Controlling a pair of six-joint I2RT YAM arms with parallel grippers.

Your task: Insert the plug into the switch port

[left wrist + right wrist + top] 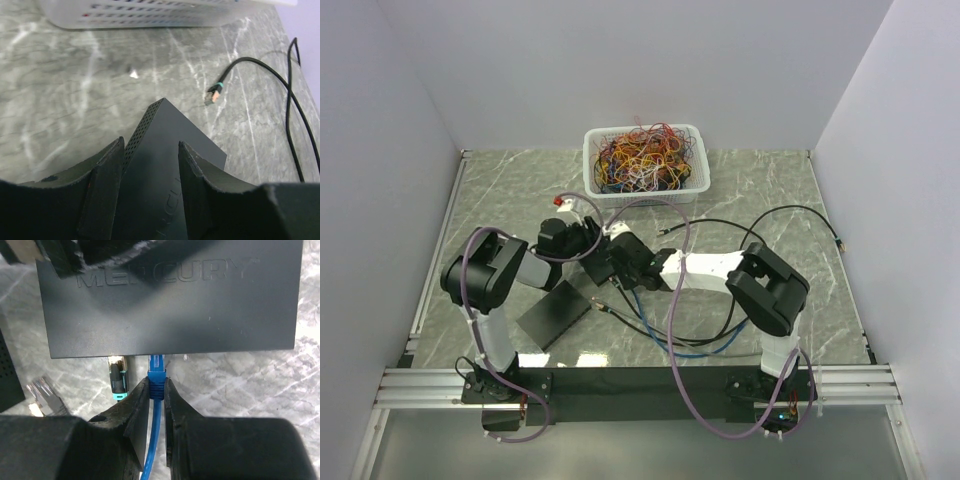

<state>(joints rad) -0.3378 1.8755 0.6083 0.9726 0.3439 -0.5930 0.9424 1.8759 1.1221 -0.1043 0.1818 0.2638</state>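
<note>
The black switch (170,305), marked MERCURY, lies in the middle of the table (597,265). My left gripper (150,145) is part open around the switch, one finger on each side of its body (165,170). My right gripper (157,385) is shut on the blue plug (157,371) by its boot. The plug's clear tip meets the switch's port edge; how deep it sits is hidden. Its blue cable (154,440) runs back between the fingers. A black plug with a teal boot (118,379) sits in the port just to the left. In the top view both grippers meet at the switch (620,262).
A white basket (645,192) full of tangled cables stands at the back. A second flat black box (555,312) lies near the left arm. A loose black cable with a metal plug (214,93) lies right of the switch. Another loose plug (45,394) lies front left.
</note>
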